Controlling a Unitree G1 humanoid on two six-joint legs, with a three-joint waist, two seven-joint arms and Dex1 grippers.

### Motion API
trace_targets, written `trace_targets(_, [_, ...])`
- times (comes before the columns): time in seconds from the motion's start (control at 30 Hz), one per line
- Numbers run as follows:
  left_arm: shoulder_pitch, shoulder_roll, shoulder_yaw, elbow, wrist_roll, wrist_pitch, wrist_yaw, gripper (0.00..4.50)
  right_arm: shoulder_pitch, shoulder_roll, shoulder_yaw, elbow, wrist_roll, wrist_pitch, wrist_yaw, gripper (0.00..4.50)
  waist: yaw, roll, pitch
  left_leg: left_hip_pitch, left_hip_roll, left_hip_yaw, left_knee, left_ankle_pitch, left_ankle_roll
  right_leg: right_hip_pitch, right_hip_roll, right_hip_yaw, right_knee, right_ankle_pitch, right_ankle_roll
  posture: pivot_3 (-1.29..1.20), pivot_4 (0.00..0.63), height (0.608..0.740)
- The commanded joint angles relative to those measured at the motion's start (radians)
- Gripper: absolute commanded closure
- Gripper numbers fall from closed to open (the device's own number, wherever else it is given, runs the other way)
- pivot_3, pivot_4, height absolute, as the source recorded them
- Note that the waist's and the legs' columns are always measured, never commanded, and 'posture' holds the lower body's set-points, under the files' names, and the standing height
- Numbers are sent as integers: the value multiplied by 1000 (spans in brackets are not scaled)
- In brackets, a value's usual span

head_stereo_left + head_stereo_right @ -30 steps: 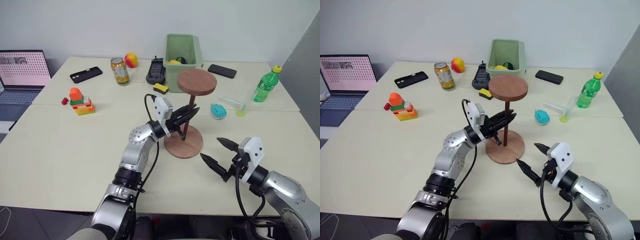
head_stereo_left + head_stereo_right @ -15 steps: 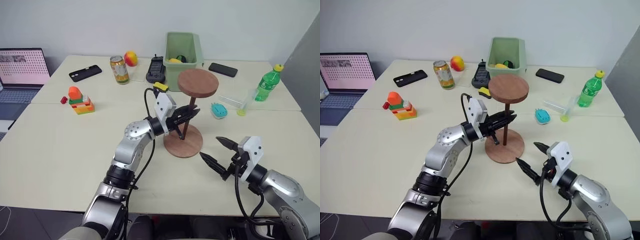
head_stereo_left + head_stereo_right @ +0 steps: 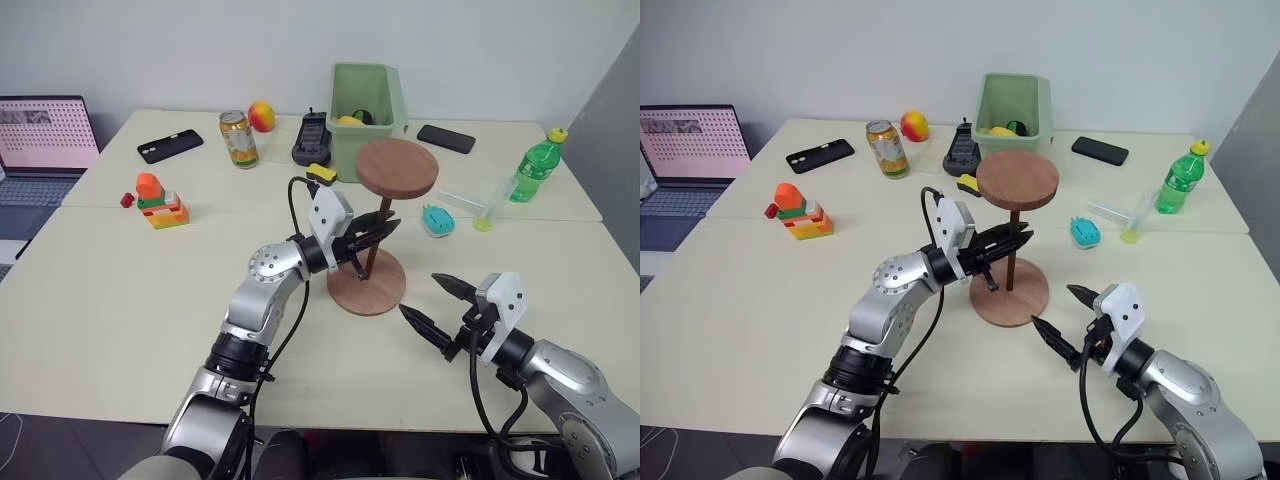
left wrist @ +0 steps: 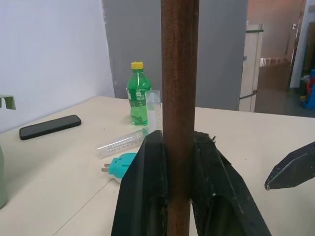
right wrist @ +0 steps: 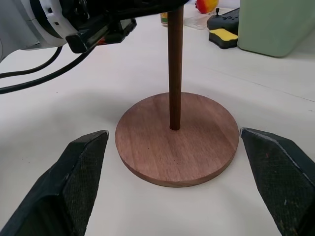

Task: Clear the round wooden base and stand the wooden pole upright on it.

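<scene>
Left gripper (image 3: 378,231) has its two black fingers (image 4: 147,189) set close on either side of the thin dark-brown wooden pole (image 3: 380,238), midway up the rod; whether the pads still press the wood or stand a hair off is hard to tell from the wrist view. Pole stands upright, lower end on the middle of the round reddish-brown wooden base (image 3: 367,283), its own fixed disc at the top. Base lies flat on the cream table (image 3: 130,300), nothing else on it. Right gripper (image 3: 436,307) hovers low just beside the base on the near right, jaws spread wide, holding nothing. Farther right on the table: small teal plug (image 3: 436,221), clear syringe (image 3: 465,204), green plastic bottle with yellow cap (image 3: 532,166). Behind the pole, a pale green bin (image 3: 366,105).
</scene>
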Motion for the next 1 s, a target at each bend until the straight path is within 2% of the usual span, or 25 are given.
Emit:
trace_targets(0.03, [-5, -2, 18, -13, -16, 30, 2, 2823, -6, -1, -8, -17, -1, -23, 5, 0, 1, 0, 2, -2, 0, 0, 0, 0, 0, -2, 0, 0, 0, 0, 0, 0, 150, 740])
trace_targets(0.13, [-6, 4, 37, -41, -43, 72, -5, 2138, -7, -2, -9, -13, -1, -25, 9, 0, 2, 0, 2, -7, 0, -1, 1, 0, 0, -6, 0, -1, 0, 0, 0, 0, 150, 740])
trace_targets(0.37, [5, 42, 52, -137, -88, 175, -28, 884, -19, -2, 0, 3, -2, -30, 22, 0, 3, 1, 2, -9, 3, -1, 2, 0, 0, -8, 0, -2, 0, 0, 0, 0, 150, 740])
trace_targets(0.5, [16, 113, 67, -210, -131, 262, -72, 89, -27, -5, -3, 11, 1, -30, 31, 0, 2, 1, 2, -9, 3, -1, 2, 0, 0, -8, 0, -2, 0, 0, 0, 0, 150, 740])
trace_targets(0.7, [29, 277, 110, -306, -212, 384, -169, 27, -33, -18, -18, 15, 10, -25, 53, 0, 0, 5, 5, -9, 4, -1, 2, 0, 0, -8, 0, -2, 1, 0, -1, 0, 150, 740])
trace_targets(0.87, [44, 552, 202, -324, -294, 523, -327, 27, -28, -65, -63, 11, 42, -10, 98, 0, -1, 6, 10, -9, 4, -1, 2, 0, 0, -9, 0, -2, 1, 0, -1, 0, 150, 740])
trace_targets(1.0, [51, 646, 283, -266, -316, 574, -318, 27, -35, -101, -95, 22, 71, -2, 133, 0, 0, 6, 14, -10, 4, -1, 2, 0, 0, -10, 0, -2, 2, 0, -1, 0, 150, 740])
